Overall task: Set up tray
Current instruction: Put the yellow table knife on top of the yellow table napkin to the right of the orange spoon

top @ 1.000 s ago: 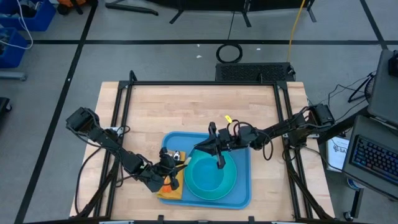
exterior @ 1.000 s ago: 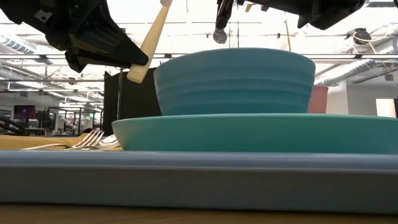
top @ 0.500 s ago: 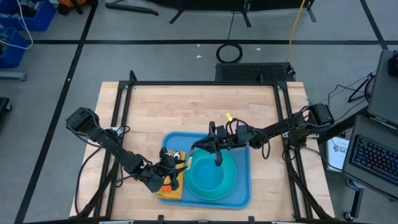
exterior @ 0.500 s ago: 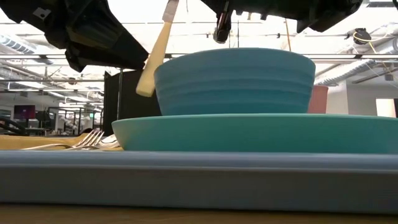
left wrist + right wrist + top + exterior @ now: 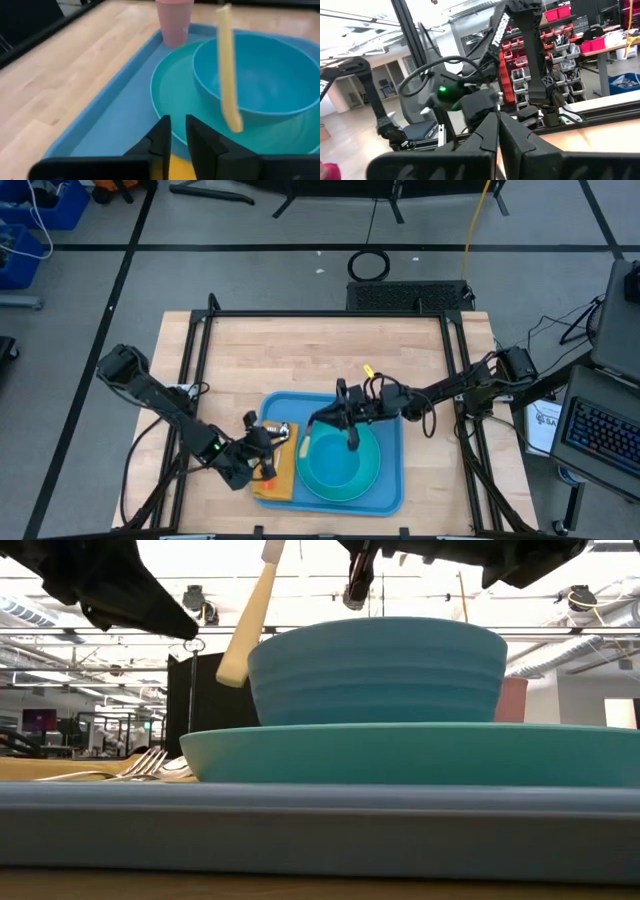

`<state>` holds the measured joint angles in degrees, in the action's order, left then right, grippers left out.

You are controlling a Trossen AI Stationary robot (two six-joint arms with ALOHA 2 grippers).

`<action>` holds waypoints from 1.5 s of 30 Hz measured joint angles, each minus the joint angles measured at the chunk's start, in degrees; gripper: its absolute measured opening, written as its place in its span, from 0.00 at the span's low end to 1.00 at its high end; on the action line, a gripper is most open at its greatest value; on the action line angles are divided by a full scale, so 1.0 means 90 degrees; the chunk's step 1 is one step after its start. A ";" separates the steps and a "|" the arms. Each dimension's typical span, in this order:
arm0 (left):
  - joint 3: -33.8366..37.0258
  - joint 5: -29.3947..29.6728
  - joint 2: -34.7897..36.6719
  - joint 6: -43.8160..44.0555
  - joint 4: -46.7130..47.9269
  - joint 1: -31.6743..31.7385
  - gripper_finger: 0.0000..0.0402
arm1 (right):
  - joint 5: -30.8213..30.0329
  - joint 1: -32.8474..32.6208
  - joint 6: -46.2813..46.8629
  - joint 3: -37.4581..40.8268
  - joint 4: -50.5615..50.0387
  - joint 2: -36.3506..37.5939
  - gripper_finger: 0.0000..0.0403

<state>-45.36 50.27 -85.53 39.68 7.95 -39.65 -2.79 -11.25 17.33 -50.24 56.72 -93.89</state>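
From above, the large light-blue rectangular plastic tray with its raised rim lies at the lower middle of the wooden bench, carrying a round turquoise plate with a blue ribbed bowl on it, and a yellow-orange napkin at its left end. The left gripper sits low over that left end, its arm running in from the left of the frame and bent at the elbow; the right gripper hangs over the bowl, its arm reaching in from the right edge almost level. In the low view the tray's rim fills the bottom; a pale yellow stick-like utensil handle hangs from the right gripper by the bowl's left rim, and a metal fork lies at the left. The left wrist view shows the left fingers close together with a narrow gap and nothing between them, the handle hanging apart from them, and a pink plastic cup at the tray's far corner. In the right wrist view the right fingers are pressed together on the utensil's thin end. The risk, as I judge it: the hanging utensil could slide out of the right fingers if it brushes the bowl.
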 joint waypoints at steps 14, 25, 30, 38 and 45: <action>0.0002 -0.3280 0.0023 -0.1795 0.0516 0.1708 0.01 | -0.0009 -0.0388 -0.0127 -0.0001 0.0195 0.0000 0.00; 0.0002 -0.5278 0.0023 -0.2518 0.0504 0.2723 0.00 | -0.0003 -0.0429 -0.0176 0.0000 0.0193 0.0000 0.00; 0.0002 -0.5625 0.0023 -0.2804 0.0513 0.3045 0.00 | -0.0002 -0.0429 -0.0191 -0.0001 0.0192 0.0000 0.00; 0.0005 -0.6087 -0.0253 -0.2885 0.0438 0.3305 0.00 | 0.0002 -0.0429 -0.0210 -0.0002 0.0166 0.0000 0.00; 0.0005 -0.6202 -0.0497 -0.2905 0.0347 0.3386 0.00 | 0.0000 -0.0429 -0.0215 0.0000 0.0115 0.0000 0.00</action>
<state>-45.32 -5.55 -90.00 13.53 11.07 -9.17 -2.79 -15.11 15.40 -50.24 57.76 -93.89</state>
